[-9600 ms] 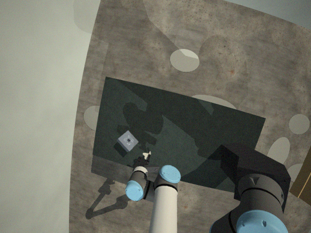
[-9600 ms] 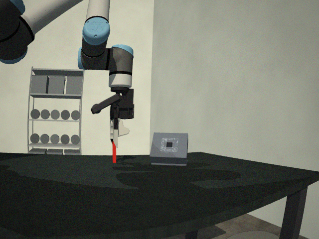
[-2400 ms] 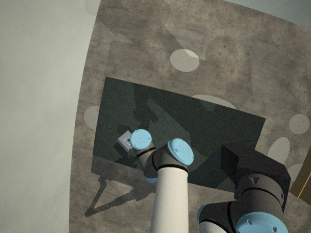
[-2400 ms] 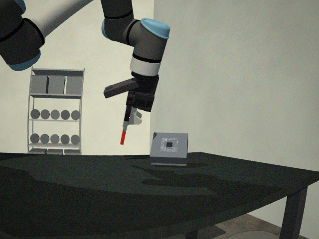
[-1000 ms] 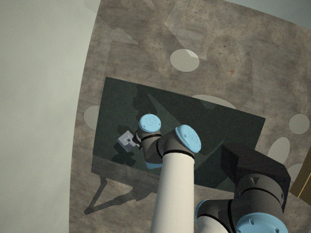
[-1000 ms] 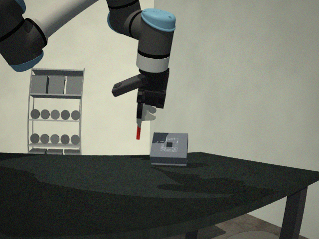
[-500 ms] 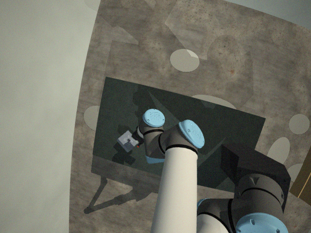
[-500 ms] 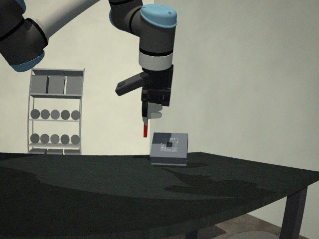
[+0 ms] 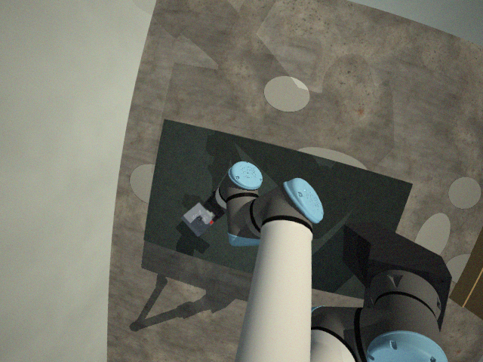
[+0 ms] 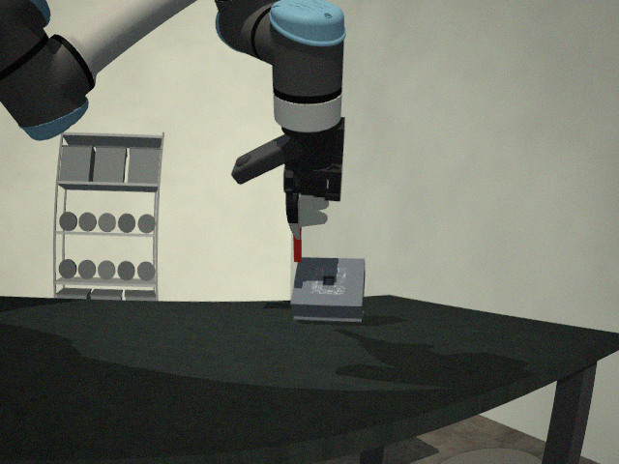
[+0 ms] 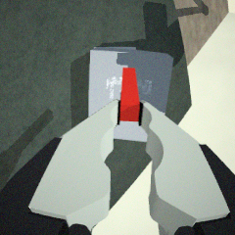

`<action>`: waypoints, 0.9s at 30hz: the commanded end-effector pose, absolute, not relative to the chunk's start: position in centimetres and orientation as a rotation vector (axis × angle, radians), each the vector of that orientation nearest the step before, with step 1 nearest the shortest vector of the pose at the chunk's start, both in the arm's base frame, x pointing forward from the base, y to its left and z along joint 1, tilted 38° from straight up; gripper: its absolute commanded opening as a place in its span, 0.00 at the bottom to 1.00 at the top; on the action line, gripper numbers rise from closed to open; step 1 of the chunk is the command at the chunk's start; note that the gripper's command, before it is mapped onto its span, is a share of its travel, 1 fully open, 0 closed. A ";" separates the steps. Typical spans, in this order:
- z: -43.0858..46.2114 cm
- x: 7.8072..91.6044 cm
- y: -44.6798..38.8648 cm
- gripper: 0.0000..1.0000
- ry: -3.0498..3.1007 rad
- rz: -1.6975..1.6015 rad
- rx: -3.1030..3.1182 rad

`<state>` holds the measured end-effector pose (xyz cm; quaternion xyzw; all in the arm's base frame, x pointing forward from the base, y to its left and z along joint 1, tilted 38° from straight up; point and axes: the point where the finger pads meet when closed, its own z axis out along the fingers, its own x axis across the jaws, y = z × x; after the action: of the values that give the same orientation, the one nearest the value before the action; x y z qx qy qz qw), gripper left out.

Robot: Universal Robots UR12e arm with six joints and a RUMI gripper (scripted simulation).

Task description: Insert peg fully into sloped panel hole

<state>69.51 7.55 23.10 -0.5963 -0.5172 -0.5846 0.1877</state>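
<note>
My gripper (image 10: 299,225) (image 11: 128,102) is shut on a red peg (image 10: 297,249) (image 11: 129,90) (image 9: 210,222) and holds it pointing down. A grey block with a sloped panel (image 10: 327,294) (image 9: 197,219) (image 11: 102,73) stands on the dark table (image 10: 199,349) (image 9: 175,155). Its square dark hole (image 10: 328,279) sits in the middle of the slope. In the side view the peg's lower end hangs at the block's upper left edge, left of the hole and outside it. In the wrist view the peg lies over the middle of the panel and hides the hole.
A shelf rack (image 10: 107,215) with boxes and round items stands far behind the table at the left. The table's right edge and a leg (image 10: 570,414) are at the right. The arm's base (image 9: 405,296) is mounted at the table's near right.
</note>
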 end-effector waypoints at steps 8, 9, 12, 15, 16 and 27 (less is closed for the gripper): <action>24.0 70.6 5.2 0.00 -1.381 -1.719 -1.678; 24.1 70.7 4.9 0.00 -1.375 -1.725 -1.679; 24.2 70.8 4.7 0.00 -1.368 -1.732 -1.679; 24.4 71.1 4.1 0.00 -1.348 -1.751 -1.681; 24.5 71.2 3.8 0.00 -1.341 -1.758 -1.682; 24.6 71.5 3.4 0.00 -1.324 -1.774 -1.683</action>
<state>71.46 3.37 24.59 -0.5959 -0.4688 -0.6268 0.1797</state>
